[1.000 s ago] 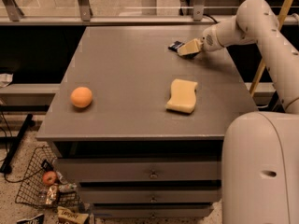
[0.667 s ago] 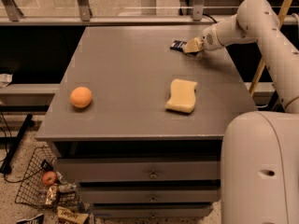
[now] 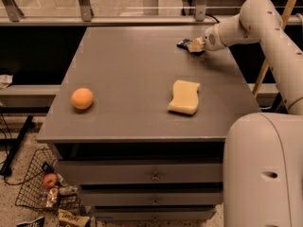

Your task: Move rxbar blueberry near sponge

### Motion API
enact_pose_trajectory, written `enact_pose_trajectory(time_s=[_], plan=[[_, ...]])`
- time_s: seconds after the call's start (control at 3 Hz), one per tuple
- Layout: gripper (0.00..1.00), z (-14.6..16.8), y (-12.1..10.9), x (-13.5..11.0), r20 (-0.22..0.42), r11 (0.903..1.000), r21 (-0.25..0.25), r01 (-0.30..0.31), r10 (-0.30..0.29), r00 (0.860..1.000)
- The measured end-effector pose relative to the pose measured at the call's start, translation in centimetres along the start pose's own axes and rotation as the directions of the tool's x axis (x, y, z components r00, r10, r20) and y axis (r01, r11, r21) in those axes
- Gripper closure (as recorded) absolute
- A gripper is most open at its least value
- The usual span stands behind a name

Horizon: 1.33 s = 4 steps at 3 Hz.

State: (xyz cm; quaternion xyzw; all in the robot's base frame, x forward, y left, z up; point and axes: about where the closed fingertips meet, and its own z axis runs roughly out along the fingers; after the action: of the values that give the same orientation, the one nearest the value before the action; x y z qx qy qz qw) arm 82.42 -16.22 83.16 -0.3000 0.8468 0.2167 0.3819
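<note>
grey tabletop [image 3: 132, 70] over drawers [image 3: 151, 176], wire basket [image 3: 28, 195] on the speckled floor. dark navy rxbar blueberry [image 3: 183, 43] lies near the far right edge, against the gripper [image 3: 195, 45]; whether it is gripped i cannot tell. sponge [image 3: 184, 97] sits well apart.

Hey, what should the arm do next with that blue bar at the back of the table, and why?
Probably secure a hold on the rxbar blueberry where it lies. The gripper is right at it, at the table's far right, but a grasp isn't evident. The sponge lies well apart, nearer the front edge, so the bar needs carrying there.
</note>
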Motion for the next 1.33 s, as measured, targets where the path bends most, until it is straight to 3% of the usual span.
enact_pose_trajectory(time_s=[1.33], plan=[[1.00, -0.01, 0.02, -0.01, 0.000, 1.0000, 0.000, 0.001, -0.001, 1.000]])
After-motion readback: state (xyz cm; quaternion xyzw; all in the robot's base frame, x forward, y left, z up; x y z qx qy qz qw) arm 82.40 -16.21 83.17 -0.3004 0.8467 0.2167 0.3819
